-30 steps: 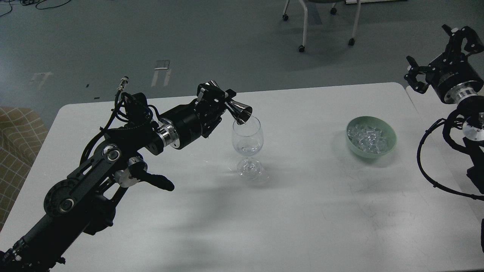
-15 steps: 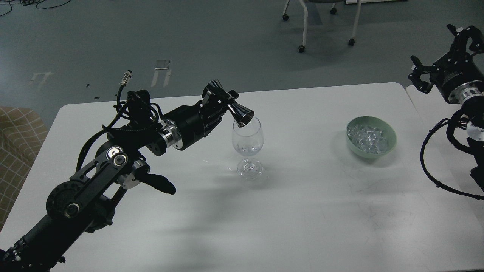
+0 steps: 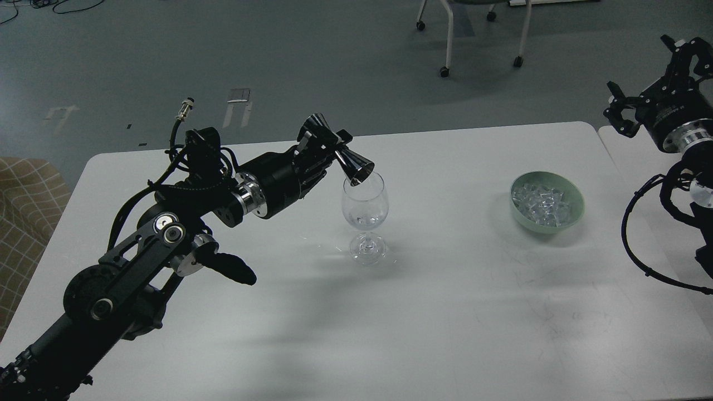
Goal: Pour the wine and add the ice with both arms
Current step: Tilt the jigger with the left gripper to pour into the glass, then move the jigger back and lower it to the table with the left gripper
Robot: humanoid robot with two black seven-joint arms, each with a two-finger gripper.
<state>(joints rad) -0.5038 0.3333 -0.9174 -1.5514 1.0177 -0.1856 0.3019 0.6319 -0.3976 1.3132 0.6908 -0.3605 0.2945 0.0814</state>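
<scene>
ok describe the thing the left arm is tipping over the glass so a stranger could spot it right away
On the white table, find the clear wine glass near the middle. Tilted over its rim, clamped in the left gripper, is a small metal jigger. It is the only shiny, hourglass-shaped piece, two cones joined at a narrow waist.
</scene>
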